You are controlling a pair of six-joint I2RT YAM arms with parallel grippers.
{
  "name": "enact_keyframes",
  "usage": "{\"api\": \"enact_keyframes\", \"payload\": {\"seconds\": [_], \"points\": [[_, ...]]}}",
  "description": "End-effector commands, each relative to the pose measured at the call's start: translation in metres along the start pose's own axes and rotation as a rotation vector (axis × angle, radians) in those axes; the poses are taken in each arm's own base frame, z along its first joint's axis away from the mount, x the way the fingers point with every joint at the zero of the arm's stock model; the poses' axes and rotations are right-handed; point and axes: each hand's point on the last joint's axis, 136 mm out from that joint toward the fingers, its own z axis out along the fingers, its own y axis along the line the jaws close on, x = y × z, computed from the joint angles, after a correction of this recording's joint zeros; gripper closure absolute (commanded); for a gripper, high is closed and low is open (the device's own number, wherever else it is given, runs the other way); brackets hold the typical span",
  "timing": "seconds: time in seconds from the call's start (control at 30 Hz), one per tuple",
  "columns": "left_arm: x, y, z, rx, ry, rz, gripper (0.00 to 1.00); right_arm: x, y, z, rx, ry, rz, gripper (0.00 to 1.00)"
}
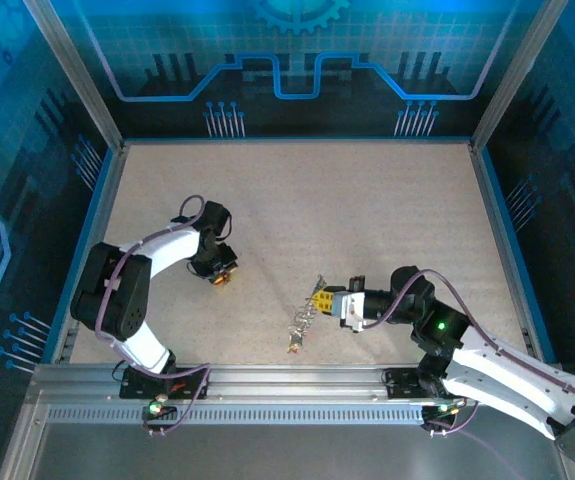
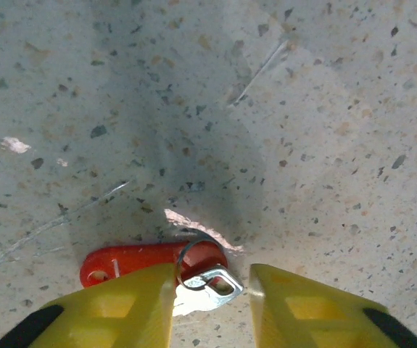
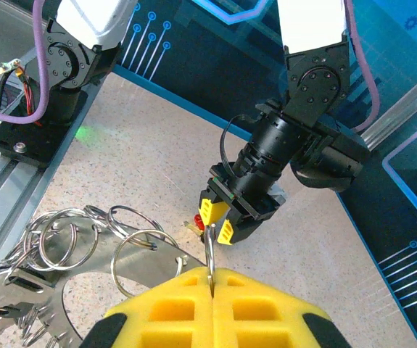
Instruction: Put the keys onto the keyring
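most of the table (image 1: 367, 200) is wide open. the whole far half and the right side are bare, so there's plenty of room to swing through there. the crowded bit is front middle: the keyring (image 1: 302, 322) tangle of loops hangs from the right gripper (image 1: 319, 300), whose pads are pinched together on a thin wire ring (image 3: 209, 250). the left gripper (image 1: 220, 277) sits low on the left, jaws a little apart around the metal end of a red key (image 2: 132, 262), with barely any slack either side. there's a clear lane of table between the two grippers. the back wall (image 1: 287, 110) and side panels box it all in.
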Motion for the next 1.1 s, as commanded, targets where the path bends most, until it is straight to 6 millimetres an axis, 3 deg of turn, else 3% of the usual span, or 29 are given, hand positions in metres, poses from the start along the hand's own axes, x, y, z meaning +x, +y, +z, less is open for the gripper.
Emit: {"api": "enact_keyframes", "payload": {"seconds": [0.0, 0.67, 1.07], "points": [[0.004, 0.002, 0.004, 0.003, 0.027, -0.014, 0.71, -0.023, -0.018, -0.006, 0.052, -0.058, -0.031, 1.00], [-0.003, -0.008, 0.003, 0.020, 0.016, 0.055, 0.91, -0.023, -0.018, -0.006, 0.053, -0.063, -0.034, 1.00], [-0.004, -0.016, 0.004, 0.012, 0.012, 0.116, 0.84, -0.023, -0.017, -0.005, 0.050, -0.060, -0.033, 1.00]]}}
